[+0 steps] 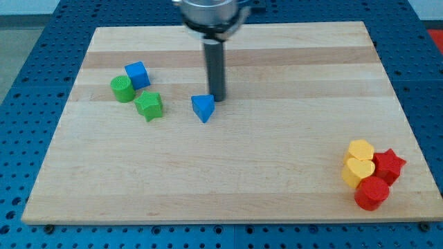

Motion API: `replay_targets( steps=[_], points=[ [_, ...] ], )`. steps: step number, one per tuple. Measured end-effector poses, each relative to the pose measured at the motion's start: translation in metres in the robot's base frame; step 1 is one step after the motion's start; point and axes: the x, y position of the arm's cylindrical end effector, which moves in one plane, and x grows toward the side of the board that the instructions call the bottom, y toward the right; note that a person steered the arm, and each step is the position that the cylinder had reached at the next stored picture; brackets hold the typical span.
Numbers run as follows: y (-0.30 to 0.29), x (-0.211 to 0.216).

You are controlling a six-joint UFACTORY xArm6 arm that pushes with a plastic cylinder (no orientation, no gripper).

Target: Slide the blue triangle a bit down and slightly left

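The blue triangle [203, 108] lies on the wooden board [228, 173], left of the board's middle and in its upper half. My tip [219, 97] stands just to the view's upper right of the triangle, at or almost at its edge. The dark rod rises from there to the arm's mount at the view's top.
A blue cube [138, 75], a green cylinder [122, 89] and a green star [149, 106] cluster to the triangle's left. At the view's bottom right sit a yellow hexagon [360, 150], a yellow heart [358, 171], a red star [389, 166] and a red cylinder [372, 193].
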Motion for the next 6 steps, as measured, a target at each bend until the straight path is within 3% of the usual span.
replay_targets(
  steps=[2,4,6],
  points=[
    [0.021,0.028],
    [-0.056,0.046],
    [-0.142,0.008]
  ],
)
